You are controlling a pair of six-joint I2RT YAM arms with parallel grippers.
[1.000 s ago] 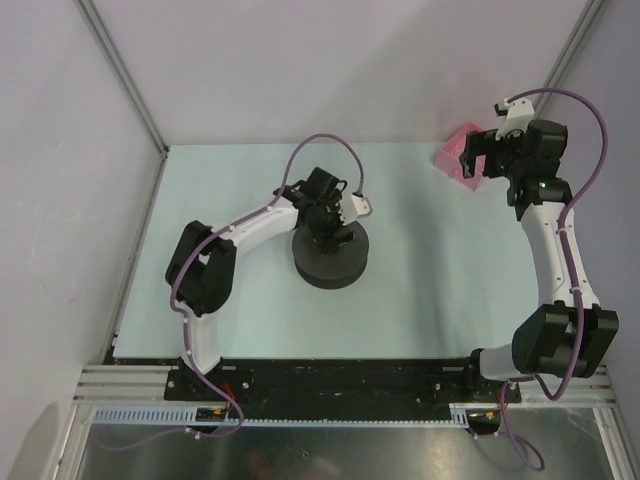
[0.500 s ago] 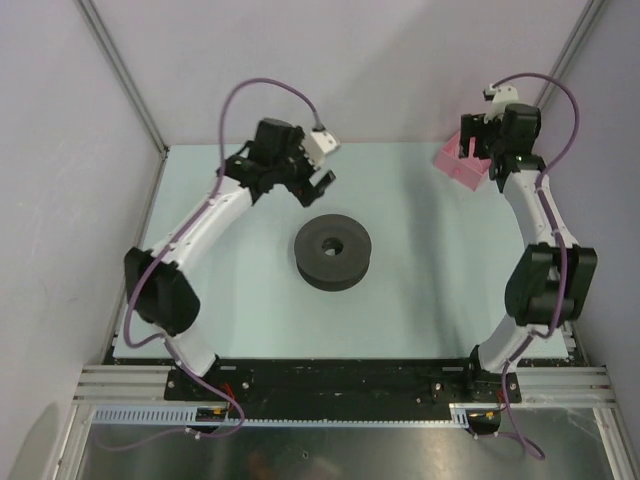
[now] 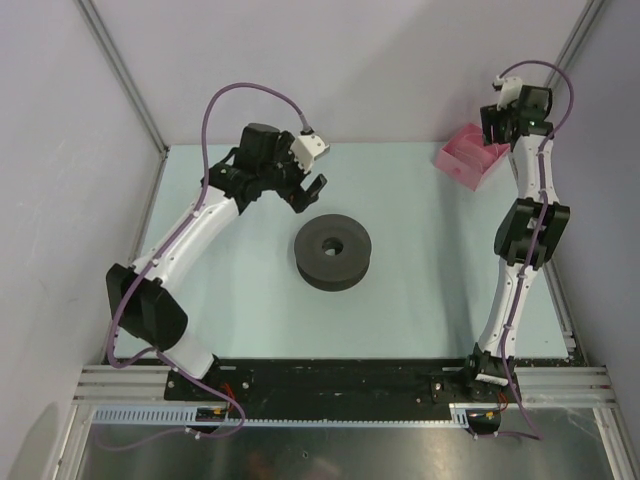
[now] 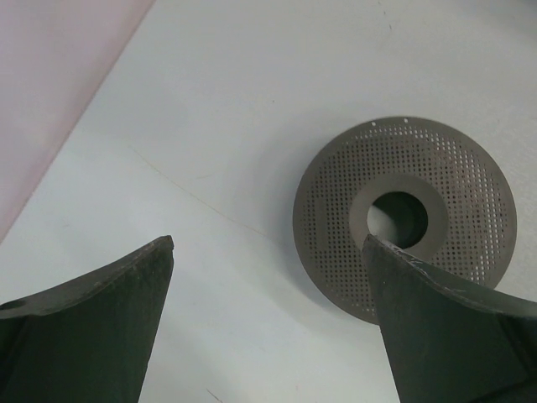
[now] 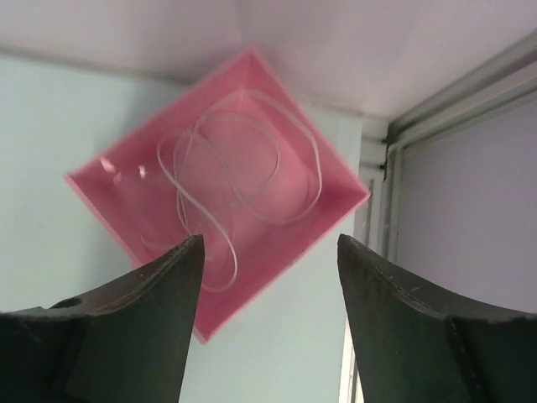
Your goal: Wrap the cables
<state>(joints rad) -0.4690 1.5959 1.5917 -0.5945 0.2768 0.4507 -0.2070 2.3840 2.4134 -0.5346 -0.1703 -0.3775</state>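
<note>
The thin cable (image 5: 277, 164) lay curled in the pink box (image 5: 289, 239), upper right. The left jaws and the right jaws were spread wide. The right jaws needed to drop straight and pinch one loop.

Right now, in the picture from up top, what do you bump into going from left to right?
First the left arm's black elbow → dark grey spool → pink box. I left out the left gripper and right gripper: side to side they overlap the spool and the box.
</note>
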